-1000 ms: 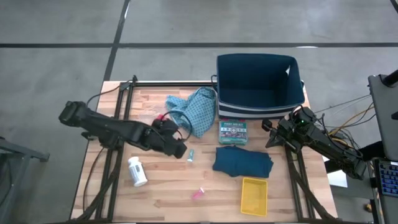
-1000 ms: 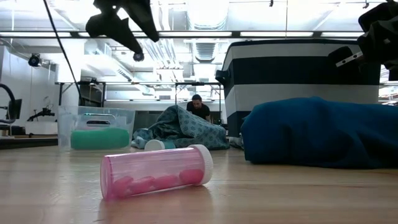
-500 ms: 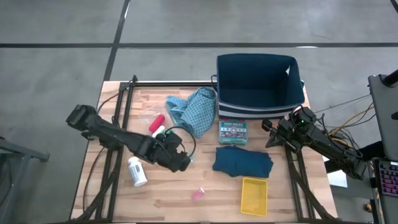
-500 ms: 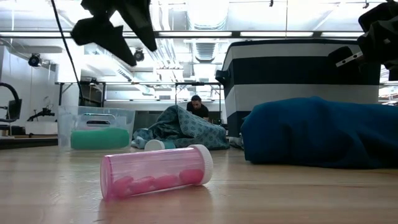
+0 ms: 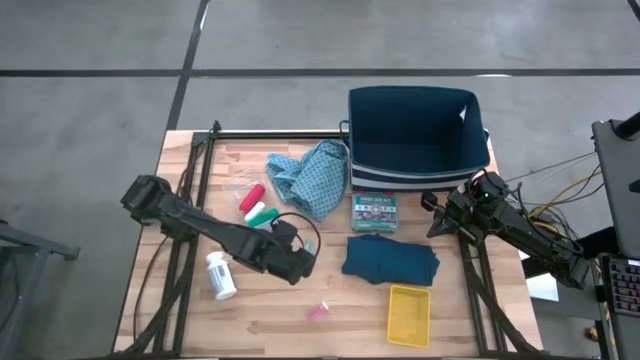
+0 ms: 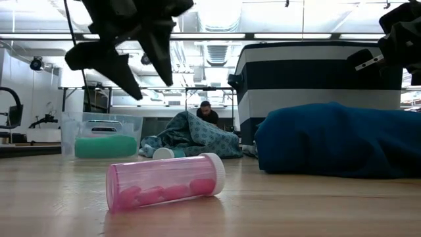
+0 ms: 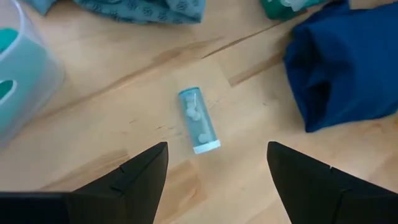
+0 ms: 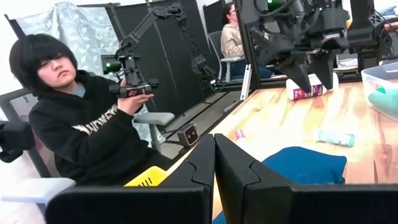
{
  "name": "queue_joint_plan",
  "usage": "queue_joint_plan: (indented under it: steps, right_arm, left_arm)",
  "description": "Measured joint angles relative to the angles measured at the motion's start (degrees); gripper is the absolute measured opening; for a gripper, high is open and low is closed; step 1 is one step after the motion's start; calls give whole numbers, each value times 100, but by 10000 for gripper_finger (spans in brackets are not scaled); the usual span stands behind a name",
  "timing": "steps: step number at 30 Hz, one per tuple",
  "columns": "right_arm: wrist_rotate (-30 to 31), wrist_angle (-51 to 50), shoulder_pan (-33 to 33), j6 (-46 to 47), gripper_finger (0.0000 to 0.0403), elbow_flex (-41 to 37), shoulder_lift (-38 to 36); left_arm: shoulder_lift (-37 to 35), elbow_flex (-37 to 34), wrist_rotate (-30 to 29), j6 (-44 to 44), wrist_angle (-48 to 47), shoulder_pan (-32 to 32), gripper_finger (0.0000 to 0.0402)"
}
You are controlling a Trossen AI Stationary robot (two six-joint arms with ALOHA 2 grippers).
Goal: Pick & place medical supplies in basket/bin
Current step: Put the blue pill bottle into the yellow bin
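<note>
Since the small light-blue clear plastic pill vial [image 7: 199, 121] lies sideways just beside the dark teal folded cloth [image 5: 390, 259], the spread-jawed left gripper [image 7: 217, 180] above should pinch its hard, slippery, roll-prone barrel mid-length; the right gripper [image 8: 214, 163], clenched empty, waits beyond that cloth.

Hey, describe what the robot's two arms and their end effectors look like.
Both arms are dark, jointed links. The left end effector has two black, wedge-shaped fingers; a black cable loops beside its wrist. The right end effector has matching black fingers, with thin cables trailing behind its arm.
</note>
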Motion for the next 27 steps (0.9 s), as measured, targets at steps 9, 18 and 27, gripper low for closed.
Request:
queue_joint_plan:
  steps: [9,18,27]
  right_arm:
    - [0,-1,-1,0,8,0,0]
    - [0,-1,-2,0,8,0,1]
    - [-1,-4,0,0,8,0,0]
  left_arm:
    - [428,0,338,-205,349,4,281]
    - [438,2,292,-128,583,39,281]
    - [809,4,489,-46,730,392,281]
